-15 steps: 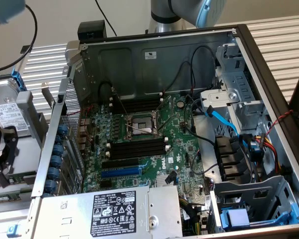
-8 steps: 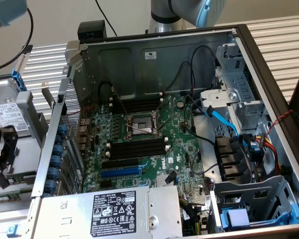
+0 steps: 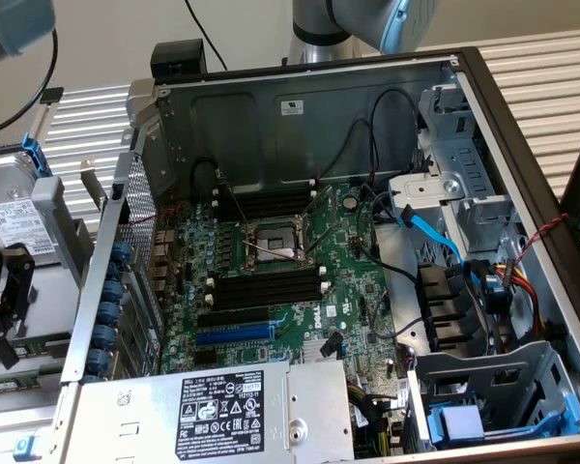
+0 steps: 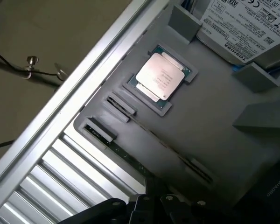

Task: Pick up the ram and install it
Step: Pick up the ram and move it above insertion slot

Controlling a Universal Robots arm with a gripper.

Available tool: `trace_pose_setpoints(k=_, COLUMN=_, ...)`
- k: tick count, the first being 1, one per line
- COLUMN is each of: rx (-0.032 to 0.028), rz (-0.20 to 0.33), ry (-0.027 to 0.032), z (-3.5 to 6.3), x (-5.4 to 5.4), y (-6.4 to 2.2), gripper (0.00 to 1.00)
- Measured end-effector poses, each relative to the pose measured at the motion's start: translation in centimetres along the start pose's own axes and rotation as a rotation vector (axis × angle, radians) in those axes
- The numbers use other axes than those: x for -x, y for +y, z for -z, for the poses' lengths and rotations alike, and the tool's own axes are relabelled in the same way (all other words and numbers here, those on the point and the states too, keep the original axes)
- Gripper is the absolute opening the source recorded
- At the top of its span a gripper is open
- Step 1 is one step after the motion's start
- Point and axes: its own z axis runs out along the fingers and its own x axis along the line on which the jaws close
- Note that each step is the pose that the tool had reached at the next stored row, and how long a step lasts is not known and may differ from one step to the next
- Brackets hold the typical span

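The ram (image 4: 155, 135) stood on its edge in the gray tray (image 4: 210, 121), showing as a thin dark line between two small raised holders. It was just beside the square silver processor chip (image 4: 160, 77), which lay flat in its own recess of the tray. What looked like a second stick ran parallel to it, nearer the tray's rim, though too little of it showed to be sure. A hard drive (image 4: 245, 23) with a white label rested at one corner of the tray. The gripper (image 4: 151, 205) hung close above the tray, near one end of the ram; whether its jaws were spread or pressed together could not be told. In the exterior view the gripper (image 3: 0, 309) hovered over the tray (image 3: 48, 290), which sat on the slatted table (image 3: 77, 116). Just beside the tray, toward the exterior view's right, stood the open computer case (image 3: 300, 106). On its green motherboard (image 3: 358, 290) the long black memory slots (image 3: 266, 287) lay bare next to the processor socket (image 3: 274, 242).
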Motion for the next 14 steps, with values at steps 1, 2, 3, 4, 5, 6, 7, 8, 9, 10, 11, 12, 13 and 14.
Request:
trace_pose_setpoints(k=1, rx=0.0000, rz=0.011, ry=0.0005, z=-0.04, x=0.00, y=0.00, gripper=0.11)
trace_pose_setpoints(k=2, rx=0.0001, rz=0.022, ry=0.0009, z=-0.09, x=0.00, y=-0.01, gripper=0.11)
trace_pose_setpoints(k=3, rx=0.0001, rz=0.033, ry=0.0015, z=-0.12, x=0.00, y=-0.01, gripper=0.11)
trace_pose_setpoints(k=4, rx=0.0002, rz=0.045, ry=0.0020, z=-0.15, x=0.00, y=-0.01, gripper=0.11)
trace_pose_setpoints(k=5, rx=0.0002, rz=0.058, ry=0.0026, z=-0.20, x=0.00, y=-0.01, gripper=0.11)
trace_pose_setpoints(k=6, rx=0.0002, rz=0.070, ry=0.0032, z=-0.23, x=0.00, y=-0.01, gripper=0.11)
trace_pose_setpoints(k=7, rx=0.0003, rz=0.083, ry=0.0038, z=-0.27, x=0.00, y=-0.02, gripper=0.11)
trace_pose_setpoints(k=8, rx=0.0004, rz=0.098, ry=0.0046, z=-0.30, x=0.00, y=-0.02, gripper=0.11)
trace_pose_setpoints(k=9, rx=0.0008, rz=0.115, ry=0.0059, z=-0.33, x=0.00, y=-0.02, gripper=0.11)
trace_pose_setpoints(k=10, rx=0.0015, rz=0.132, ry=0.0075, z=-0.36, x=0.00, y=-0.02, gripper=0.11)
trace_pose_setpoints(k=11, rx=0.0024, rz=0.150, ry=0.0095, z=-0.39, x=0.00, y=-0.02, gripper=0.11)
trace_pose_setpoints(k=12, rx=0.0029, rz=0.169, ry=0.0109, z=-0.43, x=0.00, y=-0.02, gripper=0.11)
trace_pose_setpoints(k=13, rx=0.0032, rz=0.187, ry=0.0123, z=-0.44, x=0.00, y=-0.02, gripper=0.11)
trace_pose_setpoints(k=14, rx=0.0032, rz=0.205, ry=0.0132, z=-0.45, x=0.00, y=-0.02, gripper=0.11)
